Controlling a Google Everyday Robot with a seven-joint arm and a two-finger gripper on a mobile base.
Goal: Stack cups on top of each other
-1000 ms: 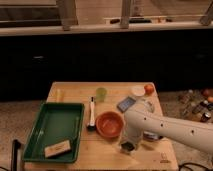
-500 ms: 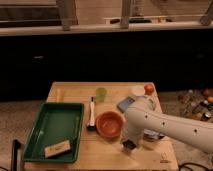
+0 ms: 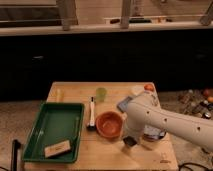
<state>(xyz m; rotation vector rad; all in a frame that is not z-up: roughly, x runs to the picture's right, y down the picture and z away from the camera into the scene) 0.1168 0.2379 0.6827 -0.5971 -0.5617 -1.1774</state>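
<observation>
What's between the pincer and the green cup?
The orange bowl, in the camera view; the pincer hangs by its right edge, the cup behind it.

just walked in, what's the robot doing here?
The arm reaches in from the right; its gripper is down at the front of the wooden table, just right of the orange bowl. The yellow-green cup stands alone further back, nothing touching it. No cups are stacked yet. A green tray sits on the left.

Table (image 3: pixel 114 92): tray (image 3: pixel 53 121), bowl (image 3: pixel 109 124), tumbler (image 3: pixel 101 94); gripper (image 3: pixel 129 141) beside bowl
</observation>
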